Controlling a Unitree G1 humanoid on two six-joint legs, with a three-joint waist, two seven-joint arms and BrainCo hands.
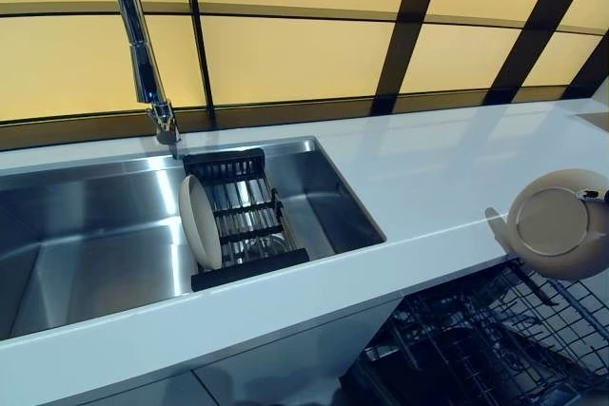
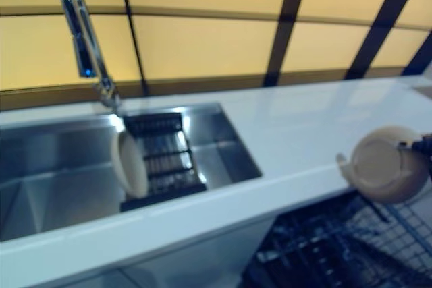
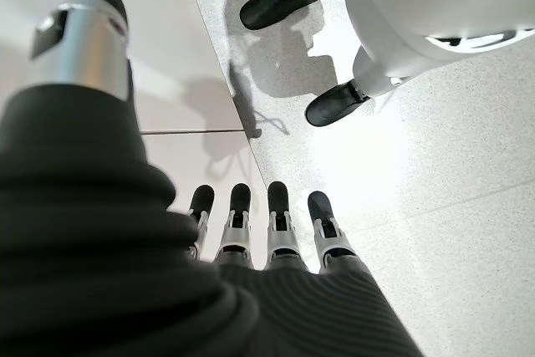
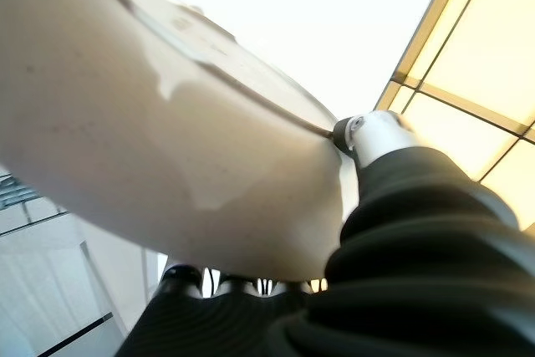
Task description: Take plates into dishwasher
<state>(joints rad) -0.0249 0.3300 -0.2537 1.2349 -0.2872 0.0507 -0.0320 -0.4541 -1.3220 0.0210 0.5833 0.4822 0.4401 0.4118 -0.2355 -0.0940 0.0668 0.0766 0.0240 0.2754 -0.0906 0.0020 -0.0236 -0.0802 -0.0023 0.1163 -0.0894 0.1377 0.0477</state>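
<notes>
My right hand (image 4: pixel 368 135) pinches a cream plate (image 1: pixel 559 222) by its rim, thumb on one face and fingers behind the other. It holds the plate upright at the counter's front edge, above the open dishwasher's wire rack (image 1: pixel 495 339). The same plate (image 4: pixel 167 148) fills the right wrist view. A second cream plate (image 1: pixel 200 222) stands on edge in the black dish rack (image 1: pixel 243 216) inside the steel sink (image 1: pixel 86 235). My left hand (image 3: pixel 267 223) hangs beside me over the floor, fingers straight and holding nothing.
A tall chrome tap (image 1: pixel 143 54) rises behind the sink. The white counter (image 1: pixel 428 178) runs right from the sink to the far corner. Amber wall panels with dark frames (image 1: pixel 285 35) close off the back.
</notes>
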